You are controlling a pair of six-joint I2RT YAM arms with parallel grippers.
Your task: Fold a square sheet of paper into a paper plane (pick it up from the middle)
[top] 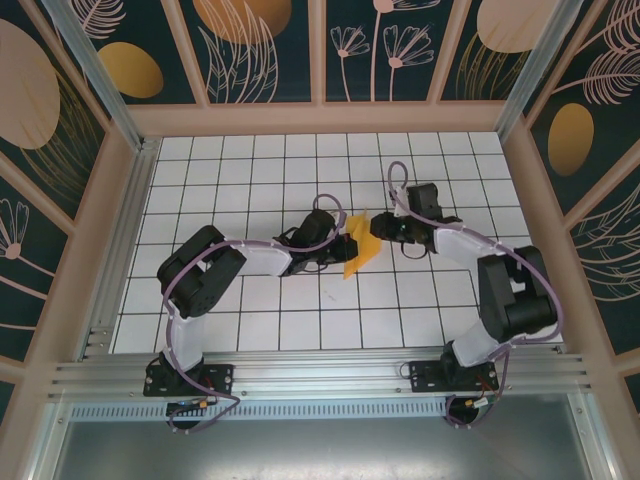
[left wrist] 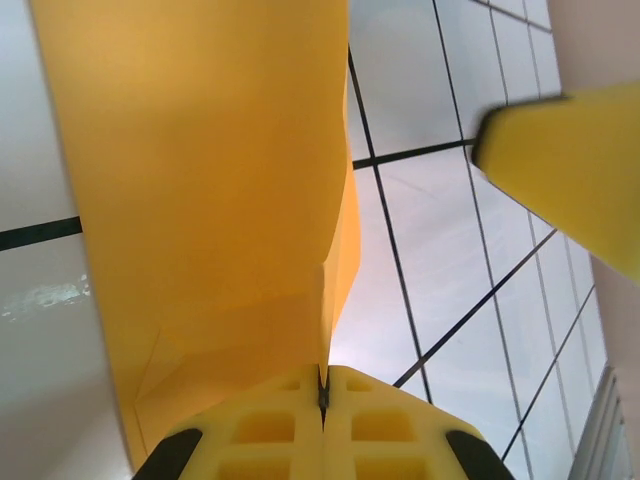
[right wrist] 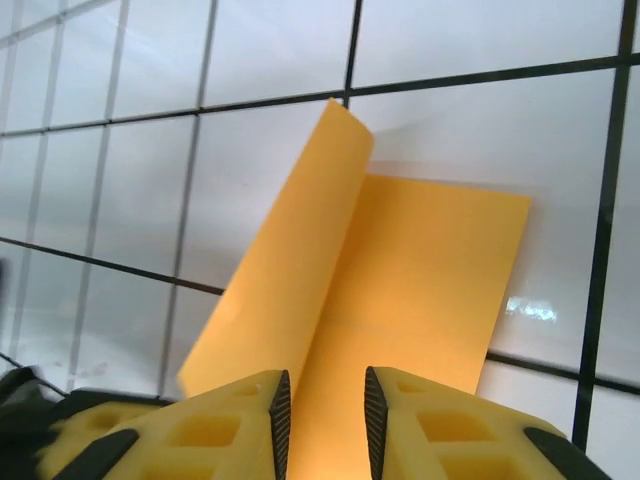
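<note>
On the left, the left gripper (left wrist: 323, 388) has its jaws pressed fully together on one edge of the square sheet of paper (top: 357, 248). In the left wrist view the orange sheet rises straight up from that pinch. The sheet is about the middle of the tabletop (top: 220, 180), a little toward the right edge and well apart from all four edges, in the gap between the two arms. It is not lying flat. The right wrist view shows one half resting on the gridded surface and the other half lifted along a straight central crease, like a book partly open. Judging from that, the first folds have been made and a later one is being worked. Corners are turned in for a nose, and the sheet narrows to a point at one end, but some of the task appears to remain. On the right, the right gripper (right wrist: 322, 405) meets the sheet from the opposite side with its jaws a narrow gap apart. The paper runs through that gap near the crease, but the fingers look clear of it rather than clamped, so the left gripper alone seems to hold the sheet.
</note>
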